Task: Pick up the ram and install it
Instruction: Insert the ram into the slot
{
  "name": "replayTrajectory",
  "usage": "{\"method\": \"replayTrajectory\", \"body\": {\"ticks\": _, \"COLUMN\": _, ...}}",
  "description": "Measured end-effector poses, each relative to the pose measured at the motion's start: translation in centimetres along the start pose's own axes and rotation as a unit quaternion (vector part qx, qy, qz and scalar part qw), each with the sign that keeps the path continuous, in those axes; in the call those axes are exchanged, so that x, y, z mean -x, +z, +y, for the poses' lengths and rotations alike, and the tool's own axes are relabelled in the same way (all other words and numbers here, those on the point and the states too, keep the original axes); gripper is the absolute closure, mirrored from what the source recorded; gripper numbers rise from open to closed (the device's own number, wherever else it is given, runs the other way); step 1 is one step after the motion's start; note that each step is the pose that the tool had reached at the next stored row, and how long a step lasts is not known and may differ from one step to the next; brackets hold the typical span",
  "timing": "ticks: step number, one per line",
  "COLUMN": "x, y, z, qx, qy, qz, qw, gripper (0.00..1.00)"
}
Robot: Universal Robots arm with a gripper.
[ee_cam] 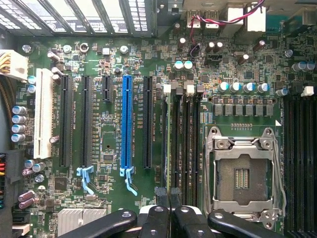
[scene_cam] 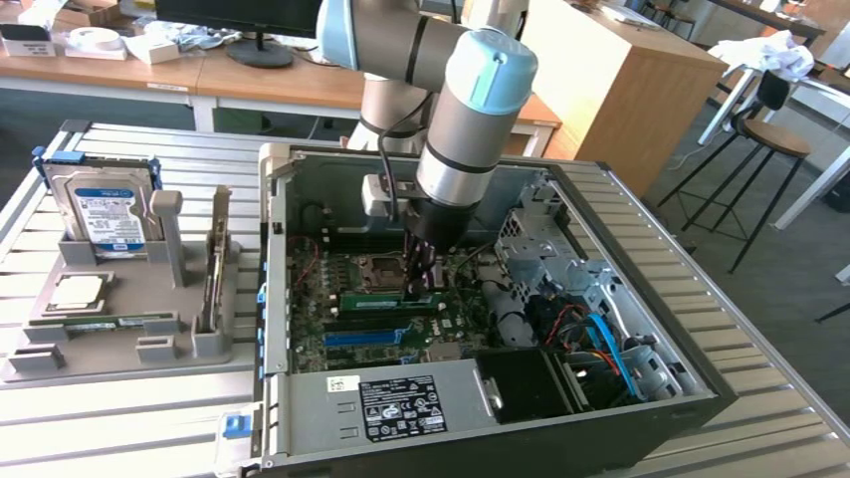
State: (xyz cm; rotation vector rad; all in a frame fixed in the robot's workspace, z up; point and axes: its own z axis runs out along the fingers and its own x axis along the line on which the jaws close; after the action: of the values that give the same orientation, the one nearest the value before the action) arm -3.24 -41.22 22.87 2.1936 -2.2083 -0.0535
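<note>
Green ram [scene_cam: 389,297] pinched in the claw [scene_cam: 425,290]
Its fingers [ee_cam: 157,220] are closed on the ram's upper edge, holding the stick on edge at the black memory slots [ee_cam: 184,148] (just beside the empty processor socket [ee_cam: 242,176]) inside the open computer case [scene_cam: 663,289] on the worktop [scene_cam: 133,428].

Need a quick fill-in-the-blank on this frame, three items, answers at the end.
1. The pincer is shut on the ___.
2. The CPU socket is ___ of any chip.
3. The hard drive stands at the exterior view's ___.
Answers: ram; empty; left.
</note>
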Motion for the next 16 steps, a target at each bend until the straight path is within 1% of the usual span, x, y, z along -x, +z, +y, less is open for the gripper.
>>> {"method": "replayTrajectory", "body": {"ticks": 16, "x": 0.00, "y": 0.00, "z": -0.09, "qx": 0.0001, "qy": -0.001, "qz": 0.0001, "qw": 1.0000, "gripper": 0.89}}
